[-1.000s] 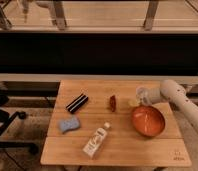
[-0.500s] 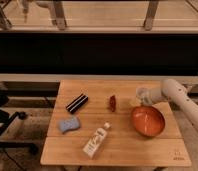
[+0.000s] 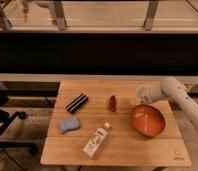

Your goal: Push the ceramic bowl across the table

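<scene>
The gripper point(image 3: 138, 98), at the bowl's point(image 3: 147, 120) eleven o'clock, blurs into a pale cup. At three o'clock the arm point(image 3: 184, 102) leaves the frame; at nine, a chair point(image 3: 3, 122) is cropped.

Light-wood table point(image 3: 117, 147) holds ceramic bowl point(image 3: 147, 120) at right. Gripper point(image 3: 137, 98) shut, just behind bowl's far-left rim. Black striped packet point(image 3: 77, 102), blue sponge point(image 3: 68, 125), white bottle point(image 3: 96, 141), small red-brown item point(image 3: 112, 103) spread across left and middle.

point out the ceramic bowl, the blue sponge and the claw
ceramic bowl point(image 3: 148, 120), camera view, inside of the bowl
blue sponge point(image 3: 69, 125), camera view, middle of its top
claw point(image 3: 137, 98), camera view, tip at the bowl's far rim
</scene>
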Controlling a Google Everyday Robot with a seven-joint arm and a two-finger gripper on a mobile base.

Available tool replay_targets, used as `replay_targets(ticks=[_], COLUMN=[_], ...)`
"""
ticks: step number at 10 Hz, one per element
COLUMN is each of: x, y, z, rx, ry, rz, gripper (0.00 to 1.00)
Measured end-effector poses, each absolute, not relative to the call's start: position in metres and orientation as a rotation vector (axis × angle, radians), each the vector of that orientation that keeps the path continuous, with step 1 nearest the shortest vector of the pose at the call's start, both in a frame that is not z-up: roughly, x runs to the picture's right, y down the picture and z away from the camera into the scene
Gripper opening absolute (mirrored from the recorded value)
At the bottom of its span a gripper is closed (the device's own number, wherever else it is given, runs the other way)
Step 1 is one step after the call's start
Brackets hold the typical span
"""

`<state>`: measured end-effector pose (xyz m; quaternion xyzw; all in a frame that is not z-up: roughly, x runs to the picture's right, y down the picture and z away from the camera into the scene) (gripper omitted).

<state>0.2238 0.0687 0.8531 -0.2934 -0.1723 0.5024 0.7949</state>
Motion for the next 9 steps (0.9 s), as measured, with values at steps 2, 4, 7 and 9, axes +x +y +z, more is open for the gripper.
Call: replay_targets(ticks=[2,4,7,9], x=[0.222,0.2277,0.2262,0.2266], y=[0.0663,0.0659,0.0608,0.0595], z=[0.8529,0.8519,0.8537,0.8549], rx=[-0.633,-0.635,-0.638,-0.645], ry=[-0.366,-0.359,-0.356,-0.348], rz=[1.071,1.069,1.057,1.05], gripper=[0.05,0.05,0.05,0.05])
